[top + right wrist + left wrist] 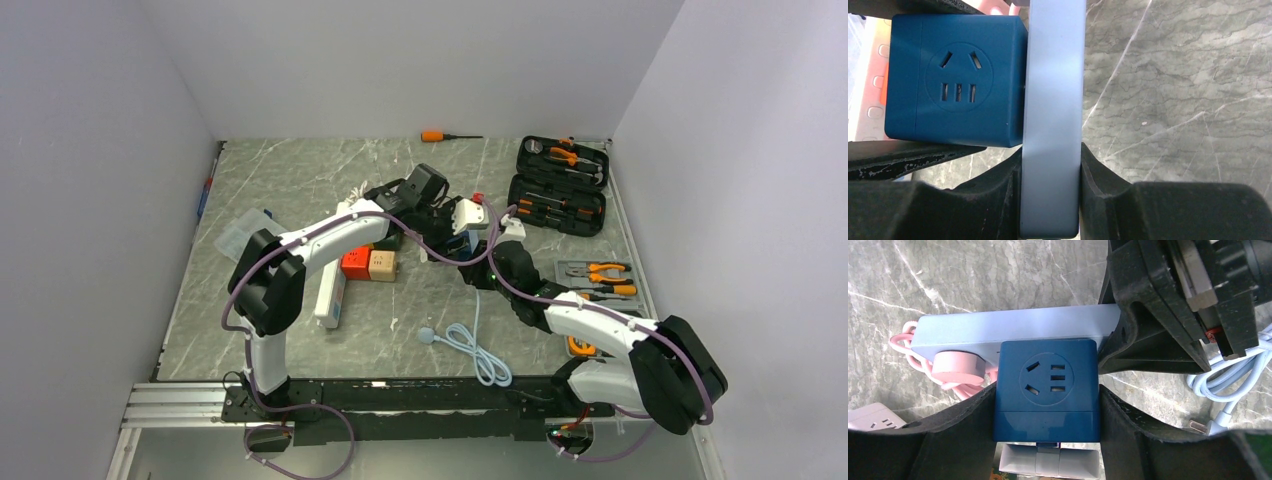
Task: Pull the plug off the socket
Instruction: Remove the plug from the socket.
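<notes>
Blue cube plug (1046, 412) on pale strip (1053, 75); left claw (1046, 388) grips plug, right claw (1050, 152) clamps strip.

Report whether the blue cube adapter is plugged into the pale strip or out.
Plugged in: the dark blue cube adapter sits flush against the pale blue power strip, no prongs showing.

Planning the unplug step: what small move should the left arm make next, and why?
Probably draw the blue cube adapter straight off the power strip: the left gripper seems to press both its sides, and the right gripper clamps the strip.
</notes>
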